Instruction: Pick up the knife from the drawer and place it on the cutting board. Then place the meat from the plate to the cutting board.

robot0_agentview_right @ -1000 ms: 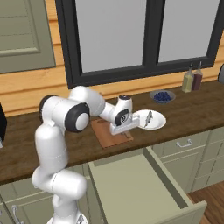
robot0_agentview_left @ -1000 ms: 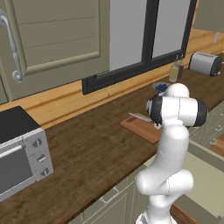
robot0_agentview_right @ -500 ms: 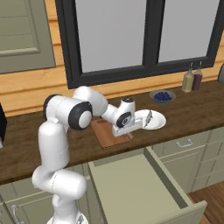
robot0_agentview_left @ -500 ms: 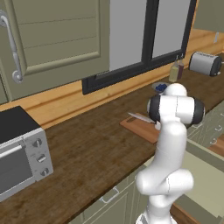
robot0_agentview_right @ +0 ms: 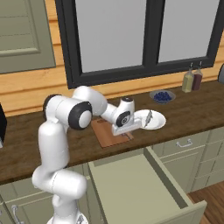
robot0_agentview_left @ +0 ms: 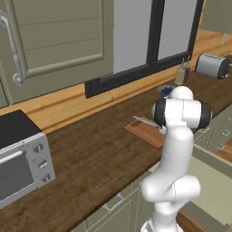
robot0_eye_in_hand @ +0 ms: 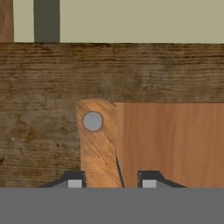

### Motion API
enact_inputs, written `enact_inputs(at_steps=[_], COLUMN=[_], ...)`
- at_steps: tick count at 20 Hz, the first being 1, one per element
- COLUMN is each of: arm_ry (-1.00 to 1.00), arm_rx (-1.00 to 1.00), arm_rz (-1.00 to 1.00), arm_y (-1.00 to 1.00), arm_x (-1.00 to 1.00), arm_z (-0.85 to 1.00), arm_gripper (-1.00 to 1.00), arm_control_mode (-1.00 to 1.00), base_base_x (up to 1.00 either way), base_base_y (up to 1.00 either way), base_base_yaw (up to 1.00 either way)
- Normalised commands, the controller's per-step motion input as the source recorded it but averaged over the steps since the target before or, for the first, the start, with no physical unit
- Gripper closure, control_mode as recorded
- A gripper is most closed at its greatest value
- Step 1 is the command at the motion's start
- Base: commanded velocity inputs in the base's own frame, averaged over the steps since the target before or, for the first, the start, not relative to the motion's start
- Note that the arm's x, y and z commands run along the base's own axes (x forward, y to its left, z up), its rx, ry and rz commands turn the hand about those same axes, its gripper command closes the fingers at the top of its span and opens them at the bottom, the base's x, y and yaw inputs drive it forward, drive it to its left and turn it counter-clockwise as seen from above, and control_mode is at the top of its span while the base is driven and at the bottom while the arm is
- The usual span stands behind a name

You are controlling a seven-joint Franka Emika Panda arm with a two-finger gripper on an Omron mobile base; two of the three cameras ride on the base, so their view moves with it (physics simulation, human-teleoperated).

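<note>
The knife lies on the counter with its brown wooden handle (robot0_eye_in_hand: 99, 144) along the long edge of the reddish-brown cutting board (robot0_eye_in_hand: 170, 140). Its silver blade (robot0_agentview_left: 144, 121) pokes out past the board (robot0_agentview_left: 147, 132) in the left base view. My gripper (robot0_eye_in_hand: 111, 181) hangs low over the handle, open. One fingertip is next to the handle and the other stands clear of it. In the right base view the hand (robot0_agentview_right: 123, 122) covers the board's right end (robot0_agentview_right: 104, 134). The white plate (robot0_agentview_right: 158, 120) sits just to its right with a slim greyish piece of meat (robot0_agentview_right: 148, 118). The drawer (robot0_agentview_right: 135, 183) stands pulled out below.
A bowl of dark blue berries (robot0_agentview_right: 162, 96) and two bottles (robot0_agentview_right: 192, 81) stand behind the plate near the window. A silver toaster (robot0_agentview_left: 212, 66) is at the far right of the counter. A toaster oven (robot0_agentview_left: 18, 158) is at the left.
The jaws have parted and let go of the knife handle, which now rests at the board's edge. The arm has hardly moved.
</note>
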Motion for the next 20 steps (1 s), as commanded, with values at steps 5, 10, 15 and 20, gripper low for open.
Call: enact_inputs(at_steps=[5,10,15,20], arm_ry=[0.0,-0.01,-0.11,-0.05], arm_rx=[0.0,0.0,0.0,-0.02], arm_rz=[-0.06,-0.06,-0.12,-0.31], arm_y=[0.07,0.0,0.0,0.0], arm_x=[-0.09,-0.14,0.0,0.24], arm_z=[0.21,0.39,0.58,0.36], arm_gripper=[-1.0,-1.0,-1.0,-1.0], arm_control_mode=[-1.0,-1.0,-1.0,-1.0], base_base_x=[0.0,0.0,0.0,0.0], base_base_y=[0.0,0.0,0.0,0.0], base_base_yaw=[0.0,0.0,0.0,0.0])
